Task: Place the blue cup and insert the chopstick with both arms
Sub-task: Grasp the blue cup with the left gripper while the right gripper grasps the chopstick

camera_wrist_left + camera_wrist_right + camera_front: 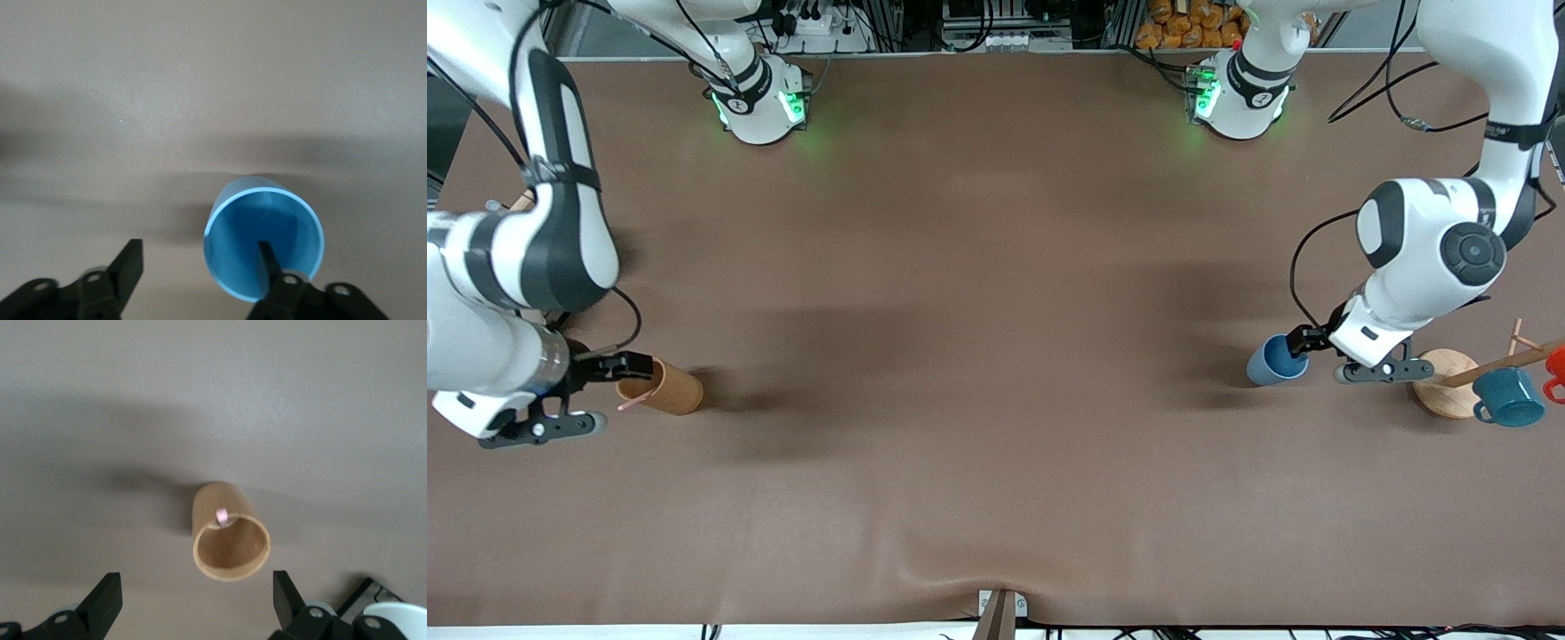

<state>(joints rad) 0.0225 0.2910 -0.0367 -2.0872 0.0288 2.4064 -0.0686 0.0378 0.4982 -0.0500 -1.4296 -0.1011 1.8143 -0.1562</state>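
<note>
Two grippers are seen over the brown table [996, 400], one at each end. At the right arm's end, the right gripper [591, 396] is spread wide, with nothing held. The brown cup [665, 387] is seen just in front of its fingers [100, 603], not touched by them. The thin pink chopstick [631, 403] is seen leaning in that cup, its tip poking past the rim.

At the left arm's end, the blue cup [1273, 359] is seen upright on the table. The left gripper [1316, 356] is placed at its rim: one finger [268, 263] is dipped inside the cup and the other is kept outside, well apart from the wall. The cup is not squeezed.

A little farther toward that end, a round wooden base [1449, 384] with a slanted rod is found, with a teal mug [1507, 398] beside it.
</note>
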